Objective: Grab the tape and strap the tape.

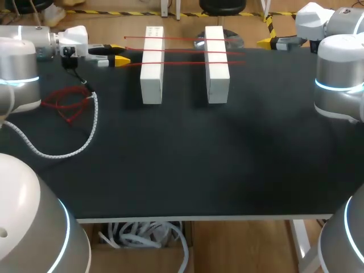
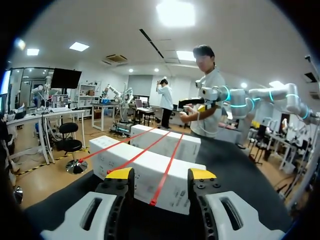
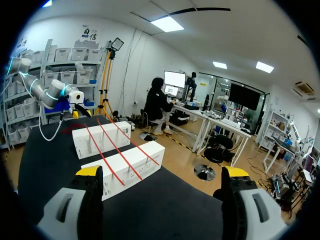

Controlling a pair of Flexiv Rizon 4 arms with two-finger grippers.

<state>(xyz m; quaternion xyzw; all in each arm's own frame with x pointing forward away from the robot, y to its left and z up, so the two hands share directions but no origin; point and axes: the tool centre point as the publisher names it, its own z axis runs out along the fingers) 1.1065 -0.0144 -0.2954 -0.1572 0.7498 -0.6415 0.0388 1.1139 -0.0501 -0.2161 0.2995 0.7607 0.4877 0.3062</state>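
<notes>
1. Tape (image 1: 185, 51): we count three red strips. They run side by side across the tops of two white boxes at the far side of the surface (image 1: 187, 165), bridging the gap between them.
2. Left box (image 1: 152, 82) and right box (image 1: 218, 82): long, white and parallel, standing apart from each other. Both are closed, so we cannot see what they hold.
3. Strip ends: each strip overhangs the outer side of both boxes. In the left wrist view, one strip end sticks straight out past the nearest box face.
4. Left gripper (image 1: 118, 55): it sits just beside the left box, at the level of the strip ends, with its yellow tips pointing at them. In its own wrist view the left gripper's fingers are spread. The protruding strip end lies ahead of them and lines up with the gap, but neither finger touches it.
5. Right gripper (image 3: 162, 172): its fingers are spread wide and nothing is between them. Both boxes lie ahead of it across bare surface. In the head view it sits at the far right corner, well apart from the right box.
6. Red bundle (image 1: 68, 102): a loose tangle lying on the surface near our left arm. We cannot tell whether it is more tape.
7. White coiled cable (image 1: 57, 151): it loops from the left arm across the surface, close beside the bundle.
</notes>
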